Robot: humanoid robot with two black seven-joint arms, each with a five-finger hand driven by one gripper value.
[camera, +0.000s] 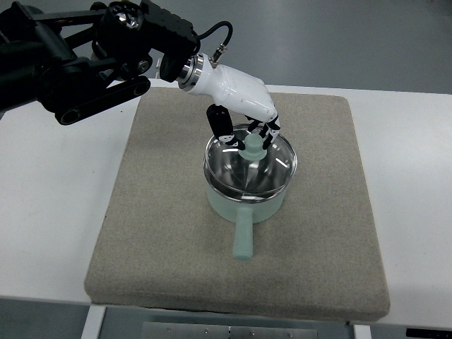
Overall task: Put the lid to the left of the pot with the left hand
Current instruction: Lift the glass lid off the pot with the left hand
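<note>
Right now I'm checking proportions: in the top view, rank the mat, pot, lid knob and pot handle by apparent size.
1. mat
2. pot
3. pot handle
4. lid knob, partly hidden by the left hand

Single steep overhead view, robot's side

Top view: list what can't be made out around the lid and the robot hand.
- Whether the left robot hand actually grips the lid knob: its fingers cover the contact.
- Pot contents: glare on the glass lid hides them.
- Left arm's upper part: cut off by the left edge.
- Right arm: out of frame.
</note>
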